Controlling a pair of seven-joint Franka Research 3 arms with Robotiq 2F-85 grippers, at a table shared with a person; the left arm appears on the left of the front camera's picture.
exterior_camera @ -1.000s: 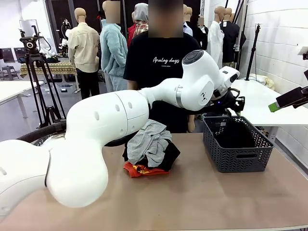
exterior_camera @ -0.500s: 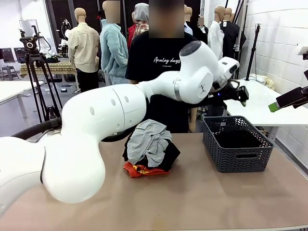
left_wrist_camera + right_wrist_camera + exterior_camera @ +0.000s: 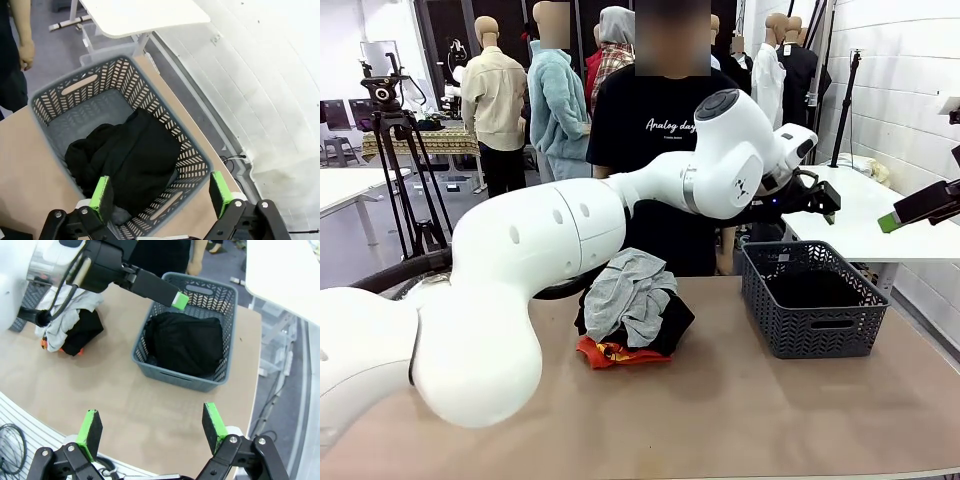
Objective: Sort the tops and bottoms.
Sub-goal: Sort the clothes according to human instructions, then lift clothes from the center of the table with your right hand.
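A room with a white panelled wall (image 3: 910,90) on the right lies behind a tan-topped table (image 3: 740,400). A second, white table (image 3: 865,215) stands beyond its right end, and a black camera tripod (image 3: 395,150) stands far off to the left. A person in a black T-shirt (image 3: 650,130) stands at the far edge, with one hand (image 3: 26,54) hanging near the basket's far corner in the left wrist view.

Near the table's middle sits a heap of clothes. A light grey cloth garment (image 3: 632,290), rumpled and folded over itself, lies on top. A plain black cloth garment (image 3: 672,325) bulges out beneath it. An orange-red cloth garment with a small yellow print (image 3: 608,353) is flattened at the bottom, its edge poking out on the near side.

To the heap's right, apart from it, stands a dark grey plastic lattice basket (image 3: 810,335). Inside it lies a second black cloth garment (image 3: 135,160), crumpled into a lump that covers most of the floor at one end, with bare grey floor showing at the other.

The left gripper (image 3: 161,195) hangs above the basket, its jaws spread wide with nothing between the green pads. The right gripper (image 3: 151,429) hovers high, off toward the table's right, likewise spread and empty.
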